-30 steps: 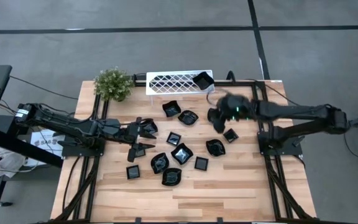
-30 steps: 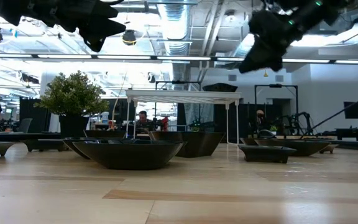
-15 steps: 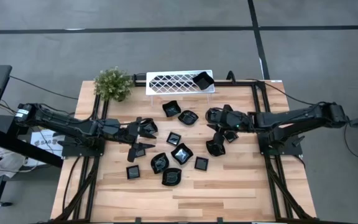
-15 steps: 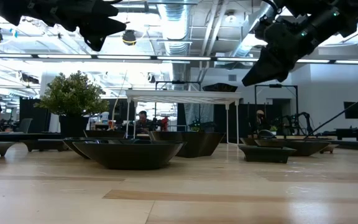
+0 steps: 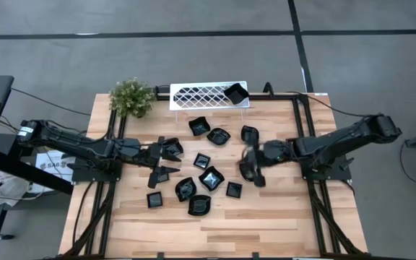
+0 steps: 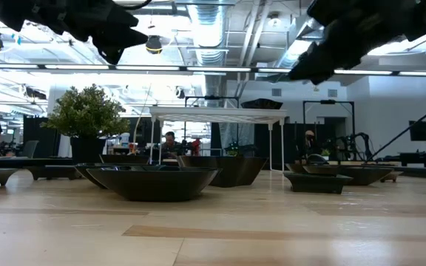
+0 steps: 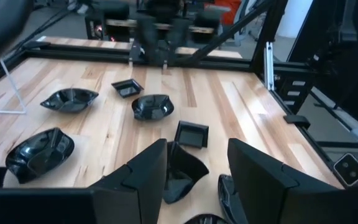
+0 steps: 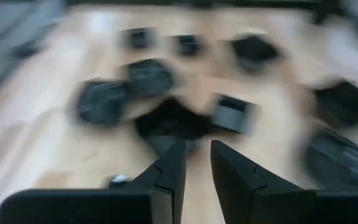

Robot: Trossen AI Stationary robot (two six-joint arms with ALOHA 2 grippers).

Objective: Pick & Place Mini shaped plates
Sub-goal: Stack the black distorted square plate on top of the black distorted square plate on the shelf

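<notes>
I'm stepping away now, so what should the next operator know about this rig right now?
Left gripper: open, empty, hanging over the plates on the table's left. Right gripper: narrow gap between its fingers, nothing in it, over the plates in the middle.
One plate sits on the white rack at its right end; that is all that's placed.
The rest lie loose on the table, spread mid-table in front of the rack.
Left to do: pick up and place the loose plates.
</notes>
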